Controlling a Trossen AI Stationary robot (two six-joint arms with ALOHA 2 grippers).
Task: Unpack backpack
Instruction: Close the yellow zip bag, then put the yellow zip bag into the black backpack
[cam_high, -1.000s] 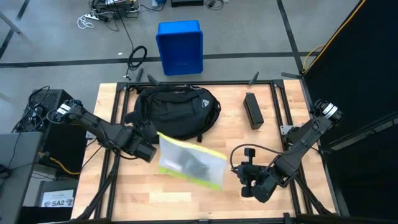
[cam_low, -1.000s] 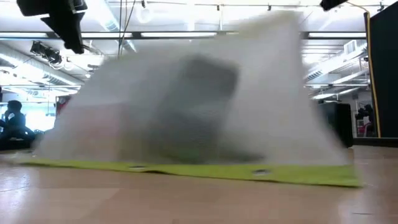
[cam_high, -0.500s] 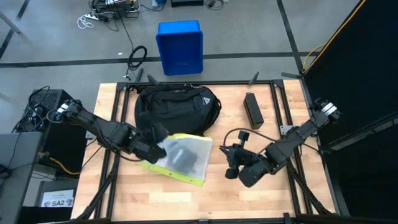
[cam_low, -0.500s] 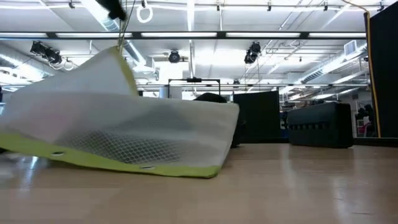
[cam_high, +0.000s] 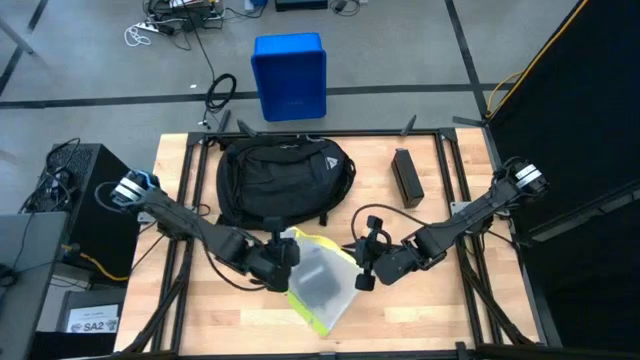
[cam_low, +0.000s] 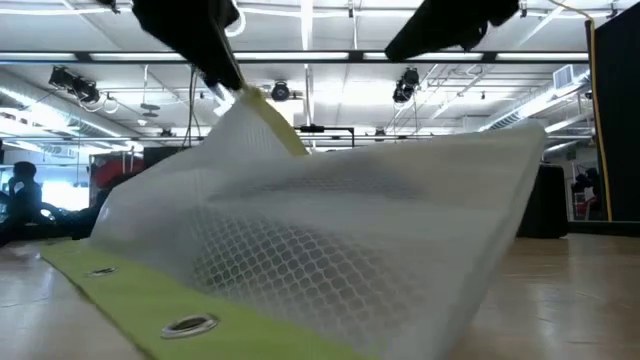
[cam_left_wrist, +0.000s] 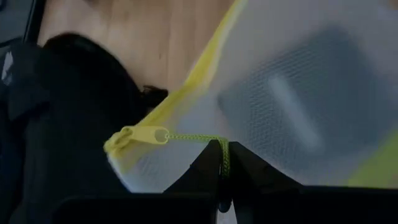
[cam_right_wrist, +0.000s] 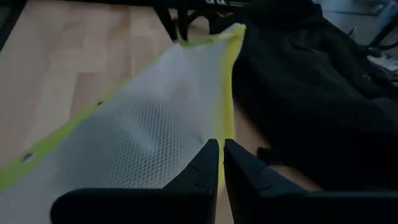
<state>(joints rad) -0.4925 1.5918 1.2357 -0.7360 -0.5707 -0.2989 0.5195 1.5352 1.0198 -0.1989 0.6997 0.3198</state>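
Observation:
The black backpack (cam_high: 285, 178) lies on the far half of the wooden table. In front of it is a translucent mesh pouch (cam_high: 320, 287) with yellow-green edging and something dark inside. My left gripper (cam_high: 285, 252) is shut at the pouch's far-left end, beside the backpack. My right gripper (cam_high: 360, 275) is shut at the pouch's right side. In the low view the pouch (cam_low: 330, 250) stands slanted, its upper edge raised and its lower yellow hem (cam_low: 150, 300) on the table. My left gripper pinches the thin yellow cord (cam_left_wrist: 205, 138) of the pouch's zip pull (cam_left_wrist: 146, 135) between its two fingers. That corner of the pouch is raised off the table, next to the backpack. My right gripper has nothing between its shut fingers, which lie along the pouch's yellow edge strip and slant down from the table's right. The edge runs away from the fingers toward the left gripper.
A black oblong box (cam_high: 406, 178) lies at the table's far right. A blue plastic bin (cam_high: 290, 75) and loose cables (cam_high: 220, 92) sit on the floor beyond the far edge. Bare wood shows along the near edge (cam_high: 200, 320).
My left gripper has gone toward the table's right and near edges, sinking and tipping down, and has carried the pouch's zip end with it. My right gripper has moved left toward the pouch. The pouch has turned about and now stands bunched between the two.

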